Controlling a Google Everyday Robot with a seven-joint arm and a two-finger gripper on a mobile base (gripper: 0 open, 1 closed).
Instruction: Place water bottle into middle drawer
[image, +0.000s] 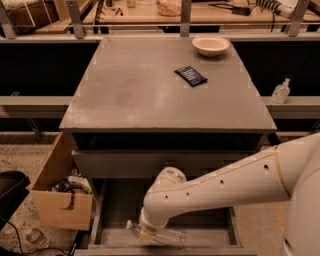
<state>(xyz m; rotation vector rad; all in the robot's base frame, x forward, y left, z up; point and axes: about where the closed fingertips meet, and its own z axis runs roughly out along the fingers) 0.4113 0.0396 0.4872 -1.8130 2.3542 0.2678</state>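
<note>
Okay, down at the bottom of the view, the fingers (145, 237) are closed around the water bottle (167, 236), gripping it near the neck end. The gripper (146, 234) sits low inside the middle drawer (115, 210), close to its front wall and left of centre.

The water bottle lies on its side, almost level, running left to right. Its white cap (129, 226) pokes out to the left of the fingers and the clear ribbed body stretches away to the right of them. I can't tell whether the body is touching the drawer floor or just above it.

The middle drawer is pulled open, and bare grey floor shows behind the bottle and to its left.

The white arm (220, 185) sweeps in from the right edge, bends at a rounded joint (167, 179) in front of the closed drawer front (125, 162), and drops straight down to the gripper.

Above all that is the grey surface (140, 90) of the cabinet. A white bowl (210, 45) sits near its far right corner, and a dark packet (190, 75) lies a little nearer, apart from the bowl.

Off to the right, a small clear pump bottle (280, 91) stands on a ledge. To the left of the drawer, an open cardboard box (60, 207) holds some clutter.
</note>
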